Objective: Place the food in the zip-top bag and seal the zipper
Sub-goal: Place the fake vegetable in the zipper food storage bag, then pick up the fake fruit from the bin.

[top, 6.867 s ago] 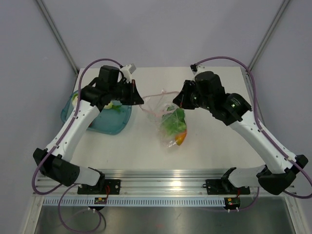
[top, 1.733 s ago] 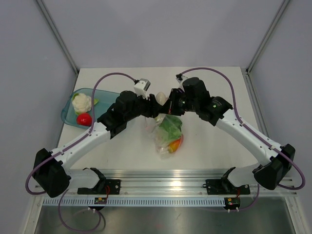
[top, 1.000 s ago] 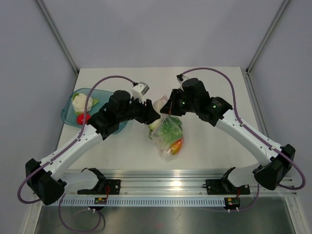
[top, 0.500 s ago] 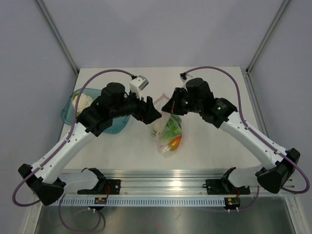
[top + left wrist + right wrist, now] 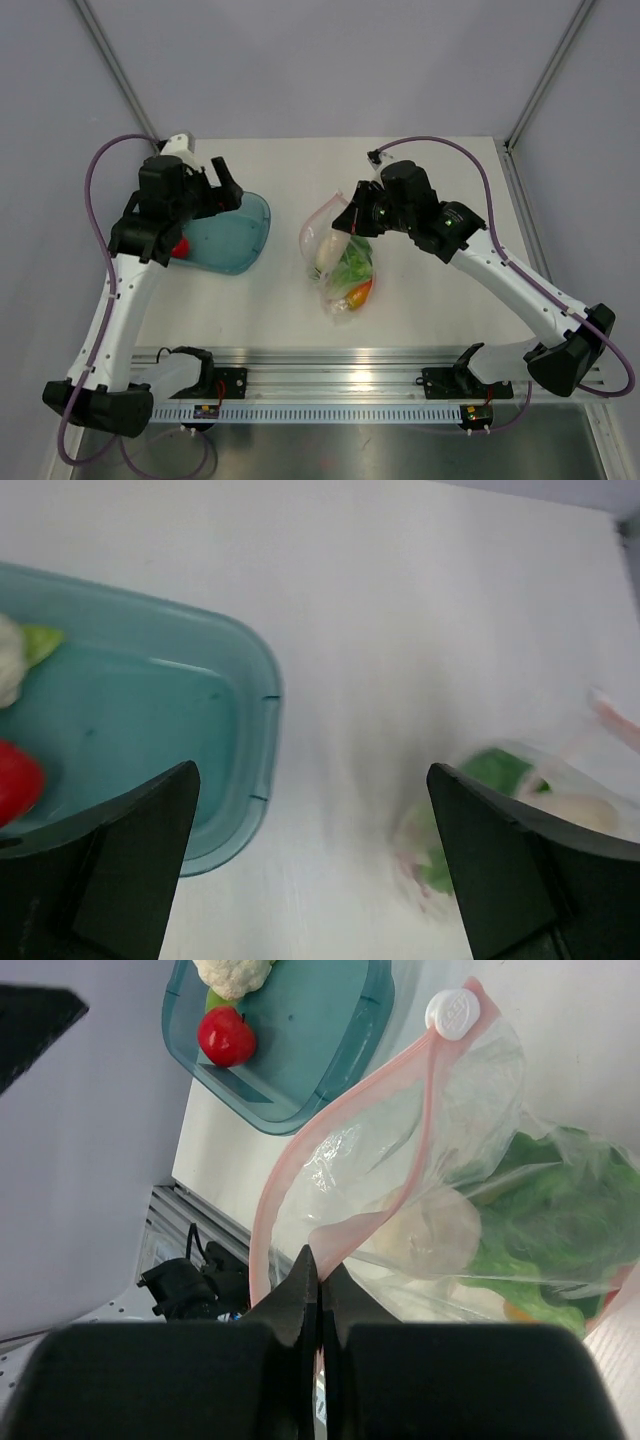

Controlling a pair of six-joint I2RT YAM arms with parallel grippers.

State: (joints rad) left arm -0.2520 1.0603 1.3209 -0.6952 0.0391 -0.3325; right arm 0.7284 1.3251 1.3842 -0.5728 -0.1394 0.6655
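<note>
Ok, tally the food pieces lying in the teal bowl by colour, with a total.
White cauliflower: 1
Red round piece: 1
Total in the bowl: 2

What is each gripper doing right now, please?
Left gripper: open, holding nothing.
Right gripper: shut on the zip-top bag.

White table [image 5: 270,310], matte, metal rail [image 5: 340,358] along near edge. 2 items directly on it: teal bowl [image 5: 228,238] at left, sitting flat; zip-top bag [image 5: 340,265] near centre, lower end on tabletop. Bowl and bag apart.
</note>
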